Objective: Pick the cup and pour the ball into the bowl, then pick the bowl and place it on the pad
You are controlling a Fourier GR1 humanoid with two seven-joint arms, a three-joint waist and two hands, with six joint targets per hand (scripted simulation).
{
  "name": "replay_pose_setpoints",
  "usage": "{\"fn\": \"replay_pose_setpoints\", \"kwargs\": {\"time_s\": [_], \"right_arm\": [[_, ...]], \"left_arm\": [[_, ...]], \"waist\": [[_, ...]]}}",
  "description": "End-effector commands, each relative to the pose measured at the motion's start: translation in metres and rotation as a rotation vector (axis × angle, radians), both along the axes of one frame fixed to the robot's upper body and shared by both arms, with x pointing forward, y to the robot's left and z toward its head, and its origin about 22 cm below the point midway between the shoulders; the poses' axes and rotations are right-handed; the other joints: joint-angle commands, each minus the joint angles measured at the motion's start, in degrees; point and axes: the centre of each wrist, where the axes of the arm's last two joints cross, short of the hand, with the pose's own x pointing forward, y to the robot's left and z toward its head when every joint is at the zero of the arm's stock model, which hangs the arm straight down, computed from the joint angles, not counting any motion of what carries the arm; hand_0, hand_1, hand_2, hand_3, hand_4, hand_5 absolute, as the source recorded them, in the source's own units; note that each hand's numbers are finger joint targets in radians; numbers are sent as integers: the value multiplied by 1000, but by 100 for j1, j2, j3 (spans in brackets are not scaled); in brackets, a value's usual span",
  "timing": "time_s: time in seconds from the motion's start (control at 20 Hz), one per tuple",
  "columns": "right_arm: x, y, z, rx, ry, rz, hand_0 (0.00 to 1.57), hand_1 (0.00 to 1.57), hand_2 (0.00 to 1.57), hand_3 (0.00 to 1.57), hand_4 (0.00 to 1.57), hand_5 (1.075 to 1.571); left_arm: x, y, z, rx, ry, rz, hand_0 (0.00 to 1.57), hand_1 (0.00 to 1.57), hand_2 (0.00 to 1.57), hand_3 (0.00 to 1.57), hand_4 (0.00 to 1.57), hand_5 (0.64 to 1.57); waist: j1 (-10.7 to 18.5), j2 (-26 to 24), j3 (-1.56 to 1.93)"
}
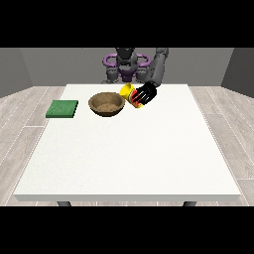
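Near the far edge of the white table (129, 163), the hand at the view's right (144, 94) has its dark fingers wrapped around a yellow and red cup (130, 94), which is tipped with its mouth toward the brown bowl (106, 104) just beside it. The ball cannot be seen. The green pad (62, 108) lies by the table's left edge, apart from the bowl. The other hand is out of sight. The cup looks light and stiff, best held around its side; the bowl seems rigid and shallow, likely easiest taken at its rim.
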Motion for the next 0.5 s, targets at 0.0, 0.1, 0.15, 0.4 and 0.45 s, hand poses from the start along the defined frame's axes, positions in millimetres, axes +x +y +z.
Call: {"fn": "replay_pose_setpoints", "kwargs": {"time_s": [0.0, 0.1, 0.15, 0.4, 0.45], "right_arm": [[8, -4, 1, -11, 1, 1, 0, 0, 0, 0, 279, 1560], [5, 3, 8, 6, -28, 26, 0, 0, 0, 0, 298, 1562], [9, 0, 4, -4, -13, 30, 0, 0, 0, 0, 308, 1562], [8, 6, -4, -13, -64, 22, 0, 0, 0, 0, 348, 1564], [11, 15, 2, 8, -50, 31, 0, 0, 0, 0, 338, 1562]], "left_arm": [[19, -11, 23, 165, -3, 97, 1415, 1415, 1571, 1571, 971, 1562], [20, -16, 23, 184, -16, 104, 1415, 1415, 1571, 1571, 971, 1562], [30, -33, 40, 172, -18, 130, 1415, 1415, 1571, 1571, 971, 1562], [35, -26, 45, 310, -74, 188, 1391, 1391, 1571, 1571, 920, 1561], [41, -24, 56, 364, -91, 199, 1358, 1358, 1571, 1571, 843, 1566]], "waist": [[-82, -90, 1], [-117, 123, -8], [-203, 77, -5], [-158, 356, -5], [-131, 299, -6]]}}
